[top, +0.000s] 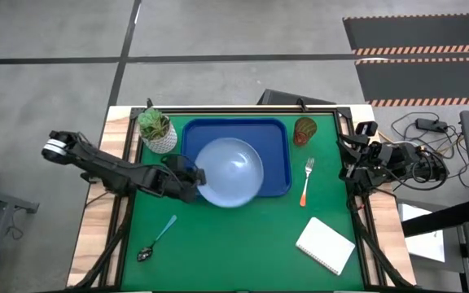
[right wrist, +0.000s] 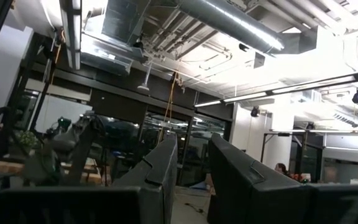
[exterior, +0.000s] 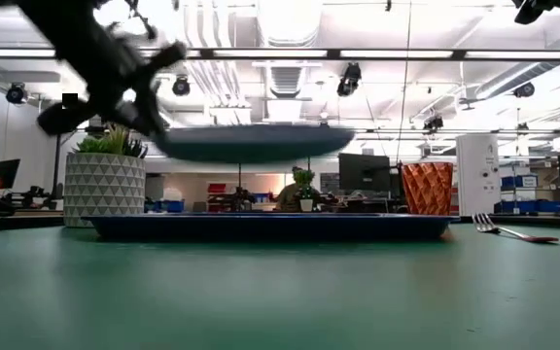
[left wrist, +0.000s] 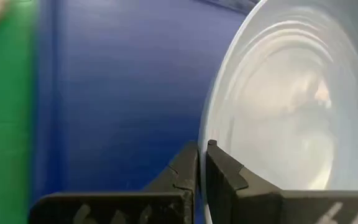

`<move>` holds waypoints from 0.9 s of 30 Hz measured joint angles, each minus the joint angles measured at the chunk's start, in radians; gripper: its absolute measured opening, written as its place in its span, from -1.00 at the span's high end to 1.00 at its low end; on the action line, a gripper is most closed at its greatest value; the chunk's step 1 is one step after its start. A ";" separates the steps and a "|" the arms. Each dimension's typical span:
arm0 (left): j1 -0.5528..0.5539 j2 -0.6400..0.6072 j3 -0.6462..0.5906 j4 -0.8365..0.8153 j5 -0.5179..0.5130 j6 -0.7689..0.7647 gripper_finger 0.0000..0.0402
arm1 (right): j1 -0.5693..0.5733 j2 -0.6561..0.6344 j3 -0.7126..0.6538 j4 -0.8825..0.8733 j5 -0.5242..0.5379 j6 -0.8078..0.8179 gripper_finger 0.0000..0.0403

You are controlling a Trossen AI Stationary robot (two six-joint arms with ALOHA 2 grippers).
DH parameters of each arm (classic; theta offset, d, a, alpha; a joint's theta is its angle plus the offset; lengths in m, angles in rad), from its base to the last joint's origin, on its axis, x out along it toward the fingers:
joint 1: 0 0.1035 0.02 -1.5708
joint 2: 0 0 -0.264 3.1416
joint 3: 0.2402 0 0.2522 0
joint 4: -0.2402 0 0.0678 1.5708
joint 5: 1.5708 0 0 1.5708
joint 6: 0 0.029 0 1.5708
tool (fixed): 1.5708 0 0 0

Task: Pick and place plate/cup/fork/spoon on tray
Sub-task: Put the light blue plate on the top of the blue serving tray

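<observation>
High view: left gripper clamps the rim of the plate, held raised above the tray. Right gripper, fingers parted, waits beyond the tray's right edge; the cup stands beside that edge.

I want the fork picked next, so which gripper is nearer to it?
Right. The right gripper waits at the table's right edge, just beyond the fork. The left gripper is across the tray, clamped on the plate.

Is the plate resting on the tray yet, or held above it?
Held above. The low view shows the plate clear of the tray, its rim pinched by the left gripper.
</observation>
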 joint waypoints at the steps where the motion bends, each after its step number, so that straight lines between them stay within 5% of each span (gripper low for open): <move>1: 0.016 0.000 -0.031 0.005 -0.017 -0.044 1.00 | 0.000 0.000 0.000 0.001 0.000 0.001 0.59; 7: 0.097 0.019 -0.143 0.080 -0.046 -0.121 1.00 | 0.000 0.000 0.000 0.002 0.000 0.007 0.59; 27: 0.149 0.043 -0.178 0.102 0.090 -0.199 1.00 | 0.000 -0.001 0.000 0.000 0.000 0.000 0.59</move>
